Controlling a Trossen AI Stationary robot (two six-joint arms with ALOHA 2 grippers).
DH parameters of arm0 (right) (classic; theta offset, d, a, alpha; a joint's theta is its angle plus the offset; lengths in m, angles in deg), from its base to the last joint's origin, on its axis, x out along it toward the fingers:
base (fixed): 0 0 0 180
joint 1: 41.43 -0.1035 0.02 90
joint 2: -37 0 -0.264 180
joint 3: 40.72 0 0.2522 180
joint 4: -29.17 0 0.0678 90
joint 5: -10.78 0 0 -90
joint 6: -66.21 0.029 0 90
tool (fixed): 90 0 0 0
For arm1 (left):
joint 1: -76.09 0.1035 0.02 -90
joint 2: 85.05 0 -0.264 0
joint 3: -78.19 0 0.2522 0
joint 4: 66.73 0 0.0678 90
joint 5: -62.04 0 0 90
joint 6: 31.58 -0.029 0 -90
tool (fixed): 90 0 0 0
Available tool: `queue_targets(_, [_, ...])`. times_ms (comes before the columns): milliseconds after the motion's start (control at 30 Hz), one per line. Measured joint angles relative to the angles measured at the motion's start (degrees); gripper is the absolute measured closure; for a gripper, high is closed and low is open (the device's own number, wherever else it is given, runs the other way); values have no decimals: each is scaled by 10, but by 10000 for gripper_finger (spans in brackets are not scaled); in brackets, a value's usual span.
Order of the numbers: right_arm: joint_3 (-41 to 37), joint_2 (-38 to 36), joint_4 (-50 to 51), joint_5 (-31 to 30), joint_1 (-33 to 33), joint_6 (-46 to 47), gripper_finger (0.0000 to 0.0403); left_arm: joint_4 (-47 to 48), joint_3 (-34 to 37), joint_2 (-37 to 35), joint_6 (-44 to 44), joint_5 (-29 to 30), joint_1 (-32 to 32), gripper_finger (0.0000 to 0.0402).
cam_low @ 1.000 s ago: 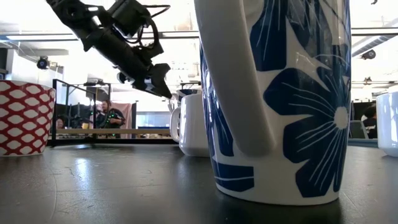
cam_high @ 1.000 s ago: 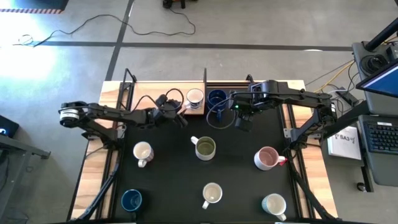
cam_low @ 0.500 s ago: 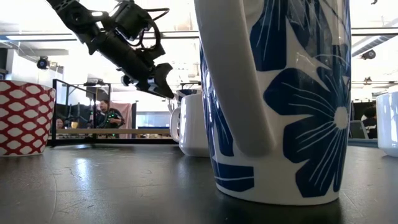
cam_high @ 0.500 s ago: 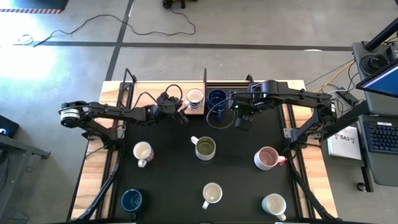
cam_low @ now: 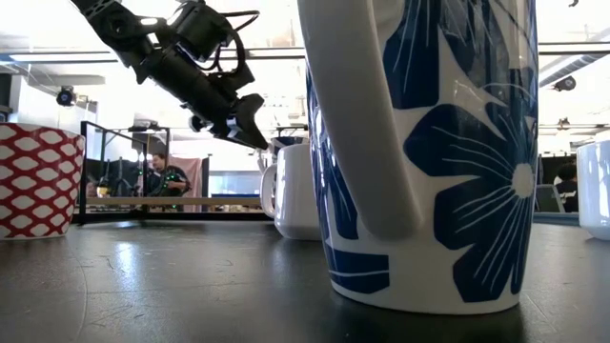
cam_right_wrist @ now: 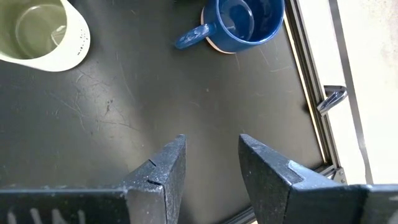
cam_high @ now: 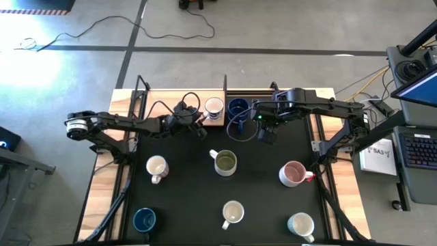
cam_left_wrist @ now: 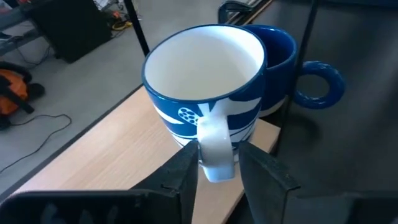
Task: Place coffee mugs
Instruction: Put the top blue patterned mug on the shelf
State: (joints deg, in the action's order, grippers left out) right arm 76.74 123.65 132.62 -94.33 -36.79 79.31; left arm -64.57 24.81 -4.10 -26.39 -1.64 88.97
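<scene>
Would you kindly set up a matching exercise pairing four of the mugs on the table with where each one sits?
1. pink mug
2. olive-green mug
3. blue-and-white mug
4. dark blue mug

A. table's centre
B. near-left corner
C. right side of the table
D. far edge, handle between the left gripper's jaws

Pairs: 1-C, 2-A, 3-D, 4-B

Black-topped table (cam_high: 259,188) with wood side edges carries eight mugs: white-and-blue mug (cam_high: 214,107) and dark blue mug (cam_high: 237,107) at the far edge, six more mugs spread toward the near edge.
</scene>
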Motion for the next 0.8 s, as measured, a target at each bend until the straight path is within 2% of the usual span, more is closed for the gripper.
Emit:
queue_targets(400, [0, 0, 0, 0, 0, 0, 266, -6, 0, 0, 4, -4, 0, 345])
queue_targets(800, [0, 0, 0, 0, 0, 0, 266, -24, 0, 0, 8, 19, 0, 346])
